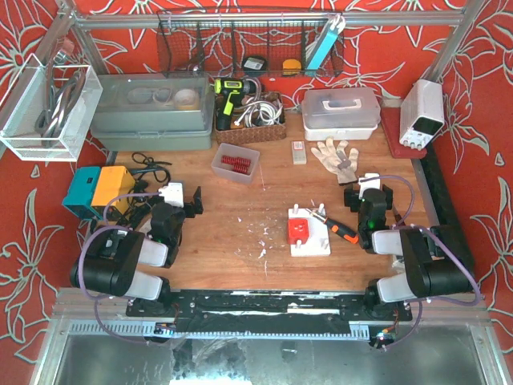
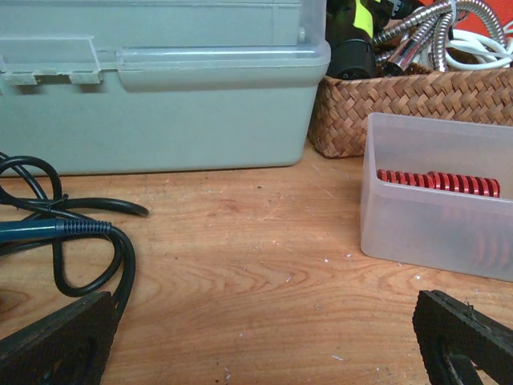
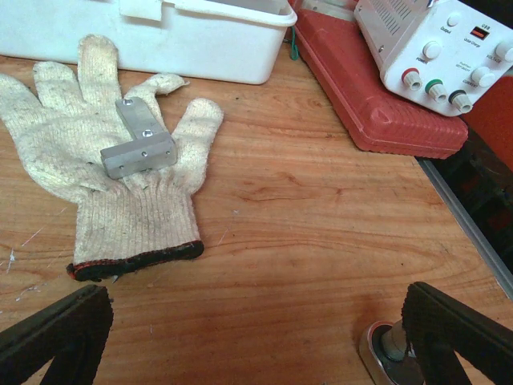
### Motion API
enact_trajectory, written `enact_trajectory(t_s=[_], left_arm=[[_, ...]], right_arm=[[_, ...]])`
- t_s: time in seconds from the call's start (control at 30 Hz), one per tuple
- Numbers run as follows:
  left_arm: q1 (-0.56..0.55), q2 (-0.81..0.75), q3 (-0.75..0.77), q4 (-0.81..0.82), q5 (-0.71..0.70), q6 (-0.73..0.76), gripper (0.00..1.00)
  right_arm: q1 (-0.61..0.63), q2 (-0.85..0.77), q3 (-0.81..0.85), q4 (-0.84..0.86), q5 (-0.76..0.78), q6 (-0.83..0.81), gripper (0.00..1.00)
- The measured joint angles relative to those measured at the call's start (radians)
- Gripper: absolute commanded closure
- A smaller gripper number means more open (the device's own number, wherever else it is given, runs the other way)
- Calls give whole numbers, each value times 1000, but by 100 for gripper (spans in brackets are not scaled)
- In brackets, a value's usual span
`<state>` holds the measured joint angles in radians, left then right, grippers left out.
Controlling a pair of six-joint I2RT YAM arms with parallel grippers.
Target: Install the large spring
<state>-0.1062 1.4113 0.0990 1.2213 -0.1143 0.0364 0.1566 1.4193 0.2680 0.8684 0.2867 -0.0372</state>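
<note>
Springs: red coils (image 2: 438,181) lie in one translucent tub (image 2: 425,233), left of centre toward the back of the worktop (image 1: 264,192); you cannot count them exactly or pick out the large one.
Cable: one tangle of black lead (image 2: 76,233) loops on the wood at the far left.
Left tool: one (image 1: 191,202), fingers spread wide with nothing between them, facing left of the tub and well short of it.
Storage: one grey toolbox (image 1: 152,112) and one wicker basket (image 1: 250,127) stand just behind the tub.
Fixture: one white base (image 1: 311,243) carries one red block (image 1: 298,229), right of centre between your two arms.
Screwdriver: one, orange-handled (image 1: 343,231), lies just beside the base's right edge.
Glove: one (image 3: 104,184), flat on the wood, with one small metal block (image 3: 138,148) resting on it.
Right tool: one (image 1: 369,193), fingers wide apart and holding nothing, near the glove.
Power supply: one white unit (image 3: 437,44) on one red case (image 3: 377,96), far right.
</note>
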Motion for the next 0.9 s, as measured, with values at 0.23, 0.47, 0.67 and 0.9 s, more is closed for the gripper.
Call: enact_trajectory(t_s=[0.23, 0.47, 0.67, 0.9], left_arm=[[0, 0, 0, 0, -1, 0, 0], [0, 0, 0, 0, -4, 0, 0], [-14, -106, 31, -168, -18, -16, 0], [-19, -442, 340, -666, -34, -243, 0]], right_arm=[[0, 0, 0, 0, 0, 0, 1], [0, -1, 0, 1, 0, 0, 1], [0, -215, 126, -303, -58, -1, 1], [1, -473, 333, -606, -116, 173, 1]])
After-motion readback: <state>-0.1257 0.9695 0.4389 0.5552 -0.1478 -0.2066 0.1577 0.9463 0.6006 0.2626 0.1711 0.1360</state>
